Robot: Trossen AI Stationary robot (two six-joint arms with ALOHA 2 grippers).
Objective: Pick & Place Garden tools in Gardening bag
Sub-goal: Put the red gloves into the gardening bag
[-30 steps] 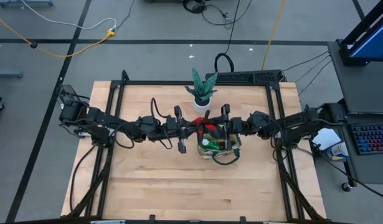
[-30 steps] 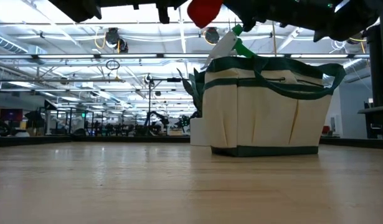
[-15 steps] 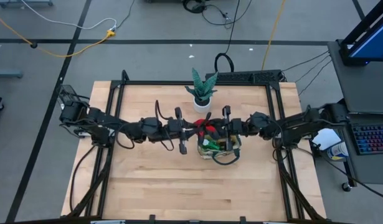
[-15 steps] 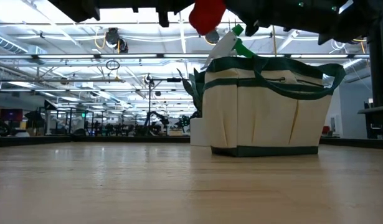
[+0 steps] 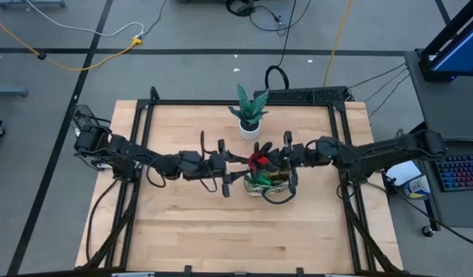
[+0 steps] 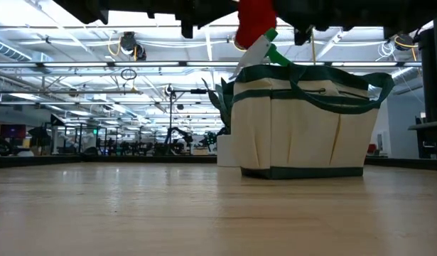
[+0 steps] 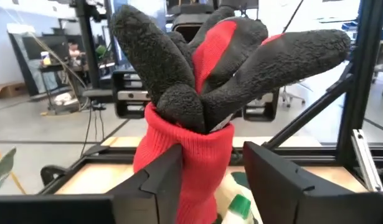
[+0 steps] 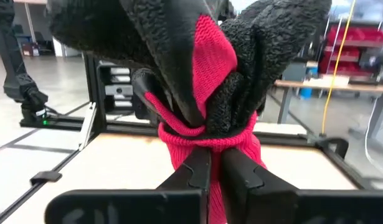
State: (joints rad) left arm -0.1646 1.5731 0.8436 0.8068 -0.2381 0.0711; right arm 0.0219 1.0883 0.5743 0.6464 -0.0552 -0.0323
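A bundle of red-and-black gloves (image 5: 258,161) hangs in the air over the left rim of the beige gardening bag (image 5: 271,183), which stands on the table on its base (image 6: 303,171). Their black fingers point up and the red cuff (image 6: 255,21) points down. My right gripper (image 8: 216,167) comes from the table's right and is shut on the cuff. My left gripper (image 7: 211,180) comes from the left and is open, one finger on each side of the cuff. A green-and-white spray bottle (image 6: 259,50) sticks out of the bag. My right gripper pinches the red knit cuff (image 8: 207,146) between its two fingers, just below the black palms, coming about level from the table's right. The gloves are lifted clear above the bag, fingers up and cuff end down. My left gripper's one finger (image 7: 163,180) lies beside the cuff (image 7: 191,168); a gap shows at the other finger, and I cannot tell whether it touches.
A green plant in a white pot (image 5: 250,114) stands just beyond the bag toward the far edge. The bag's dark loop handle (image 6: 346,96) hangs over its side. A black frame (image 5: 144,123) runs around the table's left, far and right edges.
My right gripper has shut on the gloves and my left gripper has opened, while the gloves have stayed almost in place. The gloves were already over the bag's left rim and still hang there, with the left arm reaching about as far out. The bag has stayed in place.
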